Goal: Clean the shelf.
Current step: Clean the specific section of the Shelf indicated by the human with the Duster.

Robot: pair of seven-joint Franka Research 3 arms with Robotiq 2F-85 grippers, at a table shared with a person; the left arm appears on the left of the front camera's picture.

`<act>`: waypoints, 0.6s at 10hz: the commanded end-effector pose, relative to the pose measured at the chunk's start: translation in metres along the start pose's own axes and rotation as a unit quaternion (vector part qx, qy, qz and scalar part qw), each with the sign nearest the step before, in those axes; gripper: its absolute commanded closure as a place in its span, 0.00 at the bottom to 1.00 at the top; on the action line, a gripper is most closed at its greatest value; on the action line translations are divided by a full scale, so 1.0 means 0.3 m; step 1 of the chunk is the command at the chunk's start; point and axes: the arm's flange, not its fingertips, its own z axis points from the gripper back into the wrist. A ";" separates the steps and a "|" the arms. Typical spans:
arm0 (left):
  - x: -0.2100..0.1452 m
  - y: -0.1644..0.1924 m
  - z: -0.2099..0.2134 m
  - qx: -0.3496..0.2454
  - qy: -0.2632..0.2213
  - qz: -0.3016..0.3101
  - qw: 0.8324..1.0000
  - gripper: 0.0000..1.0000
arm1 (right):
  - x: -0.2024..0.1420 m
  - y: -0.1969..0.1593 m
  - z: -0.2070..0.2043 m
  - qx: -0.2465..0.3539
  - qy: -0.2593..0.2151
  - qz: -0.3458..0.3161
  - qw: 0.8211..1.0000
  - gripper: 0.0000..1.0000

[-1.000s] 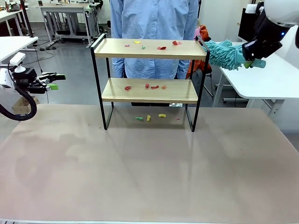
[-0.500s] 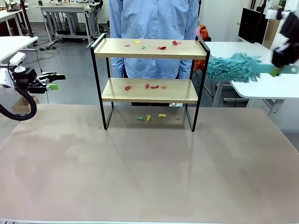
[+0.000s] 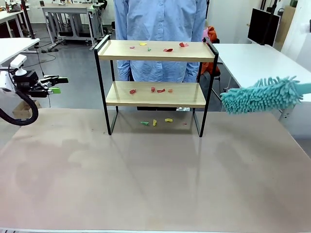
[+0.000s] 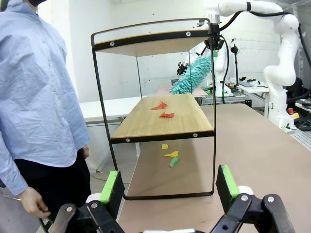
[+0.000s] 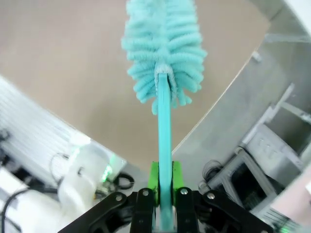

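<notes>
Centrally placed toward the far edge of the tabletop (image 3: 155, 184): shelf (image 3: 194, 52), upright, strewn with small scraps (image 3: 160, 90). Probably light and stiff, easily tipped; best steadied by the black side rail (image 3: 101, 42). Right fingers (image 5: 152, 177) pinching the handle of a soft teal duster (image 3: 260, 95), right of the shelf and apart. Left fingers (image 4: 111, 187) spread, empty, far left.

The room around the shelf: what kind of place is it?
Probably a robotics lab: a white robot arm stands beside the table, metal-framed workbenches line the back, and a monitor sits on a side table.
</notes>
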 end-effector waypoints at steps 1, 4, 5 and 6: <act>0.005 -0.002 -0.005 0.002 0.000 -0.008 1.000 0.00 | -0.034 0.070 -0.020 -0.020 0.042 0.114 0.992 0.87; 0.005 -0.002 -0.005 0.002 0.000 -0.008 1.000 0.00 | -0.029 0.234 -0.066 0.034 0.077 0.256 0.963 0.87; 0.005 -0.002 -0.005 0.002 0.000 -0.008 1.000 0.00 | -0.009 0.283 -0.084 0.047 0.076 0.285 0.954 0.87; 0.005 -0.002 -0.005 0.002 0.000 -0.008 1.000 0.00 | 0.019 0.326 -0.098 0.056 0.072 0.311 0.946 0.87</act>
